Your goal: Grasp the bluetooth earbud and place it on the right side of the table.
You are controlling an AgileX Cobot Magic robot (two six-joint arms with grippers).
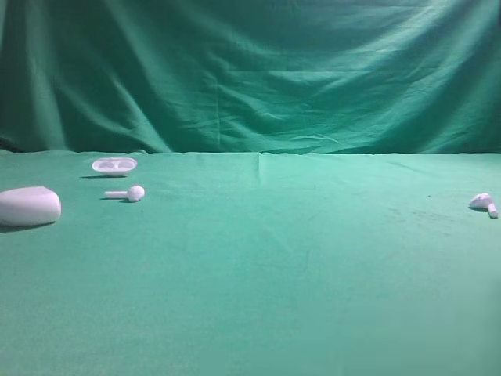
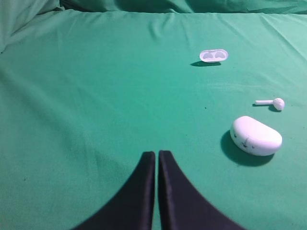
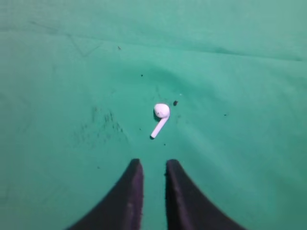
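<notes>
The tiny white plastic bluetooth earbud point(image 3: 161, 116) lies on the right side of the green cloth counter point(image 1: 282, 266), free, just ahead of the right pincer point(image 3: 153, 165), which seems nearly clenched and empty. The left pincer point(image 2: 157, 155) is clenched, empty.

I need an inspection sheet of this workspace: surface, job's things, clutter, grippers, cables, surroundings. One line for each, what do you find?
Surface: table covered in green cloth, slightly creased, with small dark specks near the right side.
Job's things: bluetooth earbud lies free on the cloth at the far right edge of the high view, ahead of the right gripper.
Clutter: oval case tray, long-stemmed earbud and rounded white case, all apart from each other at the left.
Grippers: left gripper shut and empty; right gripper empty, a narrow gap showing between its fingers.
Cables: nothing seen.
Surroundings: green draped backdrop behind the table.
</notes>
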